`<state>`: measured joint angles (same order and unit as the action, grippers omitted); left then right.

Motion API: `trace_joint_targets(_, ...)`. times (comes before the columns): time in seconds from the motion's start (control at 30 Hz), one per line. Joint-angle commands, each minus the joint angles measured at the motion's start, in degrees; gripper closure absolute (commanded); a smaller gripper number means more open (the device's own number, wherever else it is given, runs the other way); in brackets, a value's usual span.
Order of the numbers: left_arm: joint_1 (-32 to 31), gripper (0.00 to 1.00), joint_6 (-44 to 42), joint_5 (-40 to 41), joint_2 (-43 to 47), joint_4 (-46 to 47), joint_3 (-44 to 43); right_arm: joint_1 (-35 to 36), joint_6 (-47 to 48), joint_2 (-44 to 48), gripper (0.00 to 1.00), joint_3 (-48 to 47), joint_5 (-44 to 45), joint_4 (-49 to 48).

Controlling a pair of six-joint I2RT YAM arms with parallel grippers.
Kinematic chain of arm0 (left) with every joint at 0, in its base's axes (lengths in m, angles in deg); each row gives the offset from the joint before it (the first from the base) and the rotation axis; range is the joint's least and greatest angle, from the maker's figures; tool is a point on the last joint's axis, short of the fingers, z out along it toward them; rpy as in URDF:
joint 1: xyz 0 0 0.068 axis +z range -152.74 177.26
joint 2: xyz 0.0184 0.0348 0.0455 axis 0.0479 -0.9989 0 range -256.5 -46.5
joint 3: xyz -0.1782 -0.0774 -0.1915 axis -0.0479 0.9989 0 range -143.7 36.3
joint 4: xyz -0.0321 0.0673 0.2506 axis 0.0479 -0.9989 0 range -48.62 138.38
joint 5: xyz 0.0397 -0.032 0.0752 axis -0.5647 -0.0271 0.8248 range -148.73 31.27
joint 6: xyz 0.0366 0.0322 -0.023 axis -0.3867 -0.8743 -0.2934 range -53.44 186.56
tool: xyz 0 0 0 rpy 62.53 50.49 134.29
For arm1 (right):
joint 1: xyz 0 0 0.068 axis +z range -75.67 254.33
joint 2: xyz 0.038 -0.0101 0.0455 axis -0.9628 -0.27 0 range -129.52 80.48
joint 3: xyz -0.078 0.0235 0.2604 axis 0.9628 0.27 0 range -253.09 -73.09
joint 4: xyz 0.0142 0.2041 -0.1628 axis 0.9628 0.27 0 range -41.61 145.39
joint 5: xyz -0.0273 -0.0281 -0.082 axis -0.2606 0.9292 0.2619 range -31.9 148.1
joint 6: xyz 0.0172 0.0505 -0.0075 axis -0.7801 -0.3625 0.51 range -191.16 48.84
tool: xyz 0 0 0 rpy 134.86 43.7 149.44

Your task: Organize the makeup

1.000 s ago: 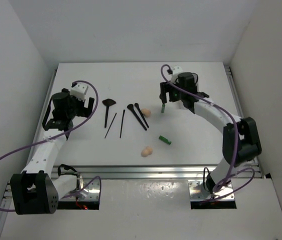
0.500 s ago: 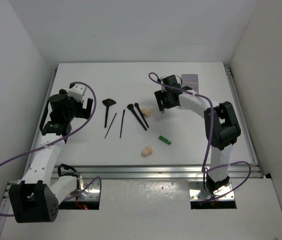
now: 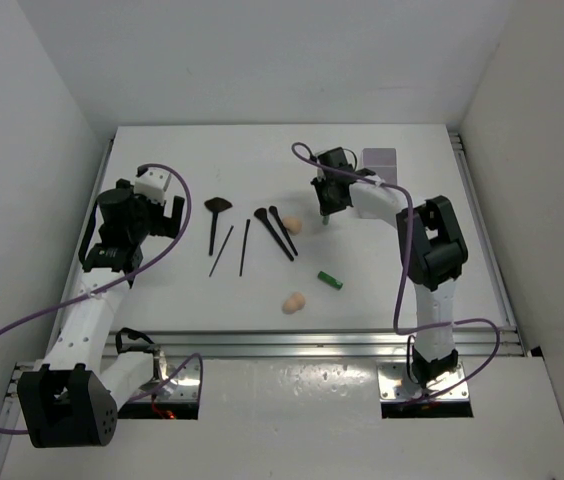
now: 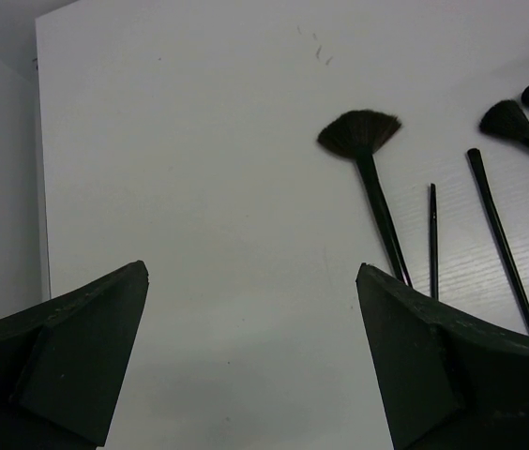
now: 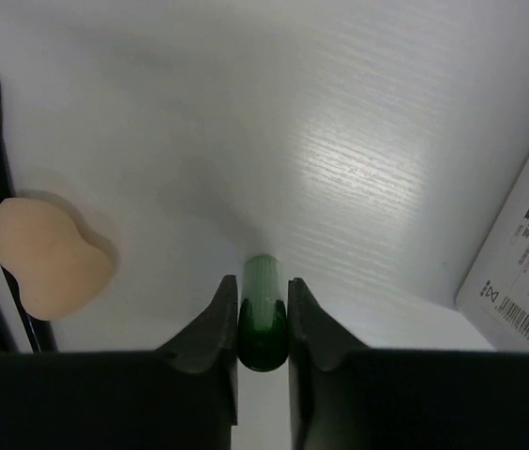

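Note:
My right gripper (image 5: 263, 314) is shut on a green tube (image 5: 264, 300) that stands on end on the table. From above, that gripper (image 3: 326, 212) is just right of a peach sponge (image 3: 293, 226), seen also in the wrist view (image 5: 49, 258). A second green tube (image 3: 329, 281) lies nearer, with a second peach sponge (image 3: 294, 301) to its left. A fan brush (image 3: 214, 215), two thin sticks (image 3: 244, 246) and two black brushes (image 3: 274, 233) lie mid-table. My left gripper (image 4: 250, 277) hangs open over bare table, left of the fan brush (image 4: 363, 141).
A white box with printed text and a barcode (image 3: 380, 157) lies behind the right gripper, at the right edge of the right wrist view (image 5: 527, 272). White walls close in the table on three sides.
The right gripper has moved left and down a little and closed its jaws on the green tube. The right arm has folded in. The left arm has hardly moved.

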<state>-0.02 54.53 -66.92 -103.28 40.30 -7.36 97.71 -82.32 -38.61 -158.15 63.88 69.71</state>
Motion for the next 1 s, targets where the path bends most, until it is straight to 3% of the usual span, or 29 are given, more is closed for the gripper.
trace_joint_targets(0.0, 0.09, 0.0, -0.27, 0.45, 0.35, 0.43, -0.46, 0.35, -0.88, 1.4, 0.95, -1.78, 0.81, 0.04)
trace_joint_targets(0.03, 0.09, 0.0, -0.27, 0.45, 0.35, 0.43, -0.46, 0.44, -0.88, 1.75, 1.0, -1.61, 0.98, -0.14)
trace_joint_targets(0.23, 0.09, 0.0, -0.8, 1.07, -0.18, 0.43, -0.46, -0.61, -0.35, 10.27, 1.0, 1.99, 3.09, -1.71)
trace_joint_targets(0.37, 0.09, 0.0, -1.33, 1.07, -0.18, 0.43, -0.46, -6.05, -3.95, 20.19, 1.0, 8.14, 5.82, -8.48)
trace_joint_targets(0.47, 0.09, 0.0, -1.33, 0.54, -0.18, 1.65, 0.06, -9.4, -4.92, 22.75, 1.0, 11.13, 7.57, -8.4)
trace_joint_targets(0.97, 0.09, 0.0, -1.33, 0.53, -2.55, 1.66, -0.46, -15.2, -11.16, 15.38, 0.98, 9.03, 6.96, -7.18)
